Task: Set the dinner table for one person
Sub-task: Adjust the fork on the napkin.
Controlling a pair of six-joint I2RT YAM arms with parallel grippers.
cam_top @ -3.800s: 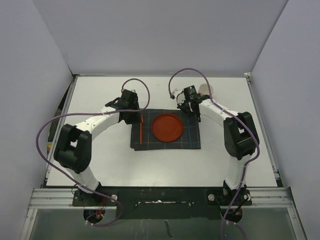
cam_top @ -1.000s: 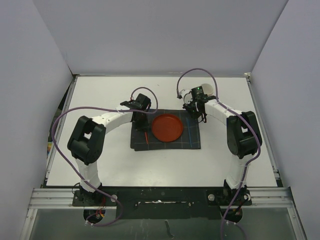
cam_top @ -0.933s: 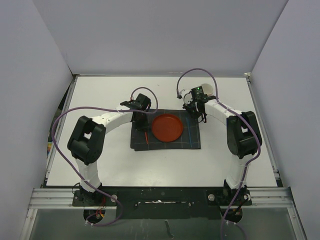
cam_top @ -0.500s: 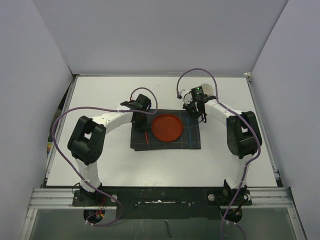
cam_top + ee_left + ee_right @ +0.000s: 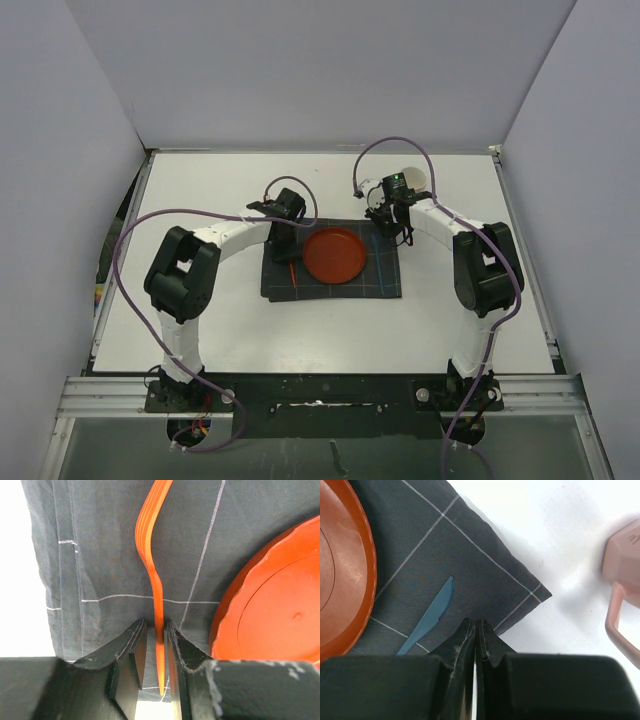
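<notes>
One fork lies left of the plate, its handle running lengthwise between the left pincer's jaws, which stand released, just clear; right pincer clenched.

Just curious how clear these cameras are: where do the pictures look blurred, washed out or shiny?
Left wrist: near jaws soft, orange fork sharp, bare table blown out white. Right wrist: pink mug blurred at the edge, faint sheen on the plate. Top view: even light.
</notes>
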